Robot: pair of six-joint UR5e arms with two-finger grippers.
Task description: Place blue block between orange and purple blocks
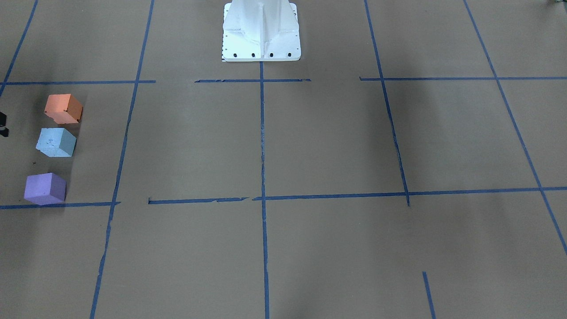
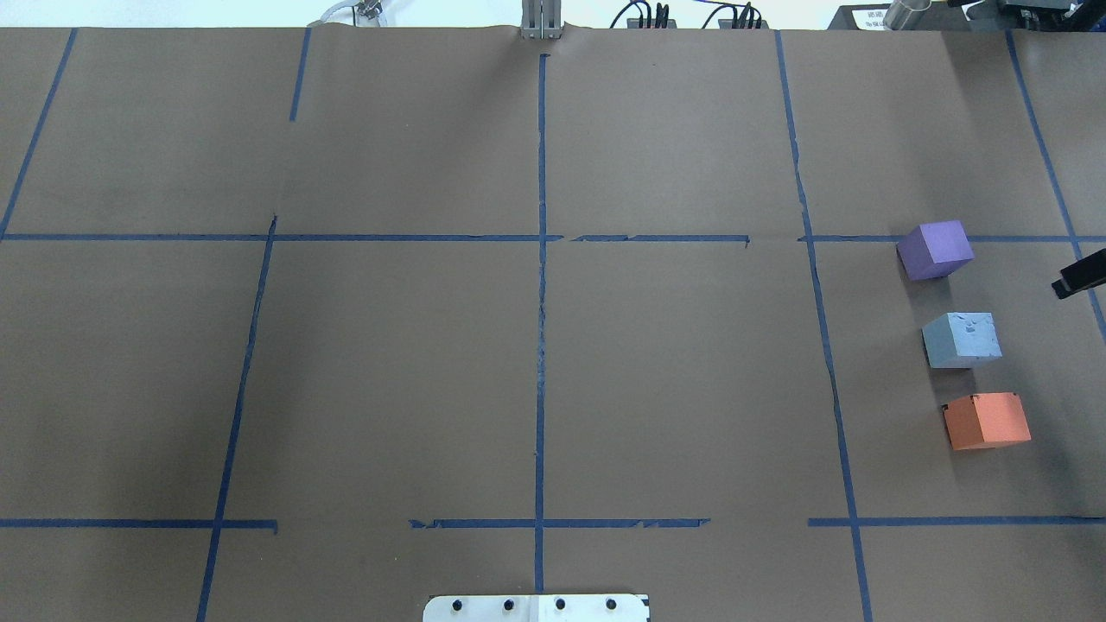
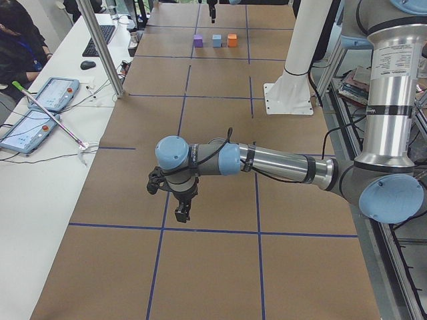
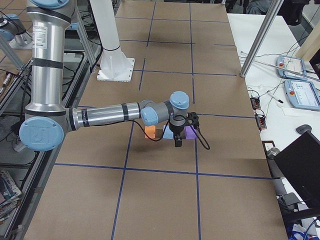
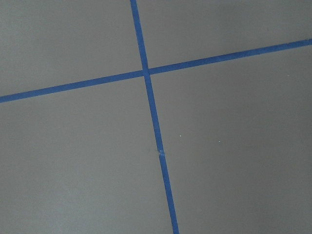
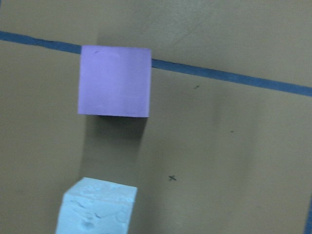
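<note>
Brown-papered worktop (image 2: 389, 371), right edge: our blue block (image 2: 962, 339) sits free between orange block (image 2: 987, 421) and purple block (image 2: 935, 250). We'd call the placement done. Whether the fingers on left gripper (image 3: 181, 213) and right gripper (image 4: 177, 142) are spread, we cannot tell.

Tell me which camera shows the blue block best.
Overhead exterior: the blue block is whole and unobstructed. Front-facing shows it whole, near the edge. Right wrist crops it, exterior left shows it tiny, exterior right partly behind the right gripper, left wrist misses it.

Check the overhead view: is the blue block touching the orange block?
No, a strip of bare brown table shows between the blue block and the orange block.
</note>
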